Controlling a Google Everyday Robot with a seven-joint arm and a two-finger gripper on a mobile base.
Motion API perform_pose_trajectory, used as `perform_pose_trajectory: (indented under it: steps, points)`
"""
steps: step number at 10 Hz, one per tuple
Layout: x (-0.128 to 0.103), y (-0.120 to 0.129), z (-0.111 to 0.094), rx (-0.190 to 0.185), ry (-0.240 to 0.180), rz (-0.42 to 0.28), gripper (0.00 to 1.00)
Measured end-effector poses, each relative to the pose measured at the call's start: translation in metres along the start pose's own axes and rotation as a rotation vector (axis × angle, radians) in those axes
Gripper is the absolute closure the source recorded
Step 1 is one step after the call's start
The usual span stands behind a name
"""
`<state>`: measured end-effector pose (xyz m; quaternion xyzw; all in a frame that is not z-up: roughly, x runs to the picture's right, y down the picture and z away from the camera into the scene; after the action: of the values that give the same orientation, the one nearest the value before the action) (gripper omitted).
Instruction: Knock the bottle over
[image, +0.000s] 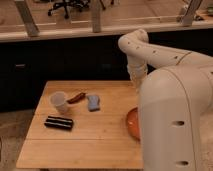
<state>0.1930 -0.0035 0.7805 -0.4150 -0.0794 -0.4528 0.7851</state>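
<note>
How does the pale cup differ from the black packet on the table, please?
The cup is pale; the black packet is dark. The cup stands upright, while the packet lies flat. The cup sits farther back, the packet nearer the front edge. Both rest on the left of the table. The pincer is partly hidden by the robot's arm on the right.

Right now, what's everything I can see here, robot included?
table: 1, light wood, centre
vessel: 1, whitish, upright, table's left; cup or bottle, cannot tell
red item: 1, reddish-brown, lying beside the vessel
blue item: 1, blue, lying mid-table
black pack: 1, black, flat, nearer than the vessel
bowl: 1, orange, table's right edge, partly behind the arm
office chair: 1, dark, far background
arm: 1, white, right side
gripper: partly in view, partly hidden by the arm
</note>
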Motion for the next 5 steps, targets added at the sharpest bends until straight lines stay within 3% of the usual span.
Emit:
perform_pose_trajectory:
  steps: [3,5]
  points:
    - [-0.001,0.000,0.002,-0.005,-0.013,0.004,0.98]
    - [0.002,0.009,0.015,-0.009,-0.035,0.028,0.98]
